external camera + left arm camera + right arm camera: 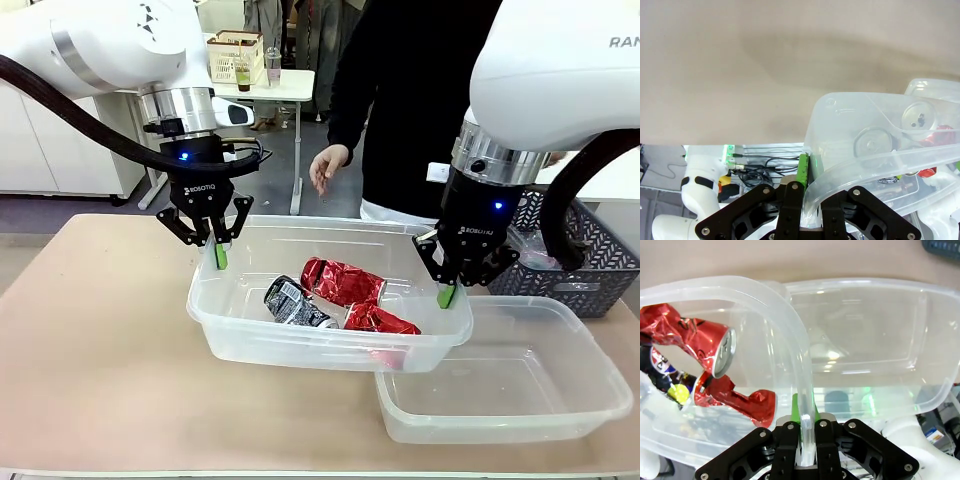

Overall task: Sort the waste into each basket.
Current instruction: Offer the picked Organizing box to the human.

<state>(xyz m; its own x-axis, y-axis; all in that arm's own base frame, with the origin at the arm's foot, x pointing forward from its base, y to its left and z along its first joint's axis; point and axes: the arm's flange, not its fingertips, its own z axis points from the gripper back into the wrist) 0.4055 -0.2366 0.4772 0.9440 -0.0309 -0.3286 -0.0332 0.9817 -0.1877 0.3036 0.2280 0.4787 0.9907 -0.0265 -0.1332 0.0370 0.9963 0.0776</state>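
Observation:
A clear basket [240,335] holding crushed waste hangs between my two grippers, just above the table. Inside lie a red can [343,280], a second red can [380,320] and a dark can [295,303]. My left gripper [220,255] is shut on the basket's left rim [855,107], seen close up with the left gripper [809,170]. On the basket's right rim [785,305] my right gripper [448,295] is shut, and the right gripper [805,422] shows beside the red cans [700,337]. A second clear basket [600,410] sits below at the right, partly under the held one.
A dark grey lattice basket [590,265] stands at the far right behind my right arm. A person stands across the table with one hand [328,165] hanging above the far edge. Bare tabletop [100,330] stretches to the left.

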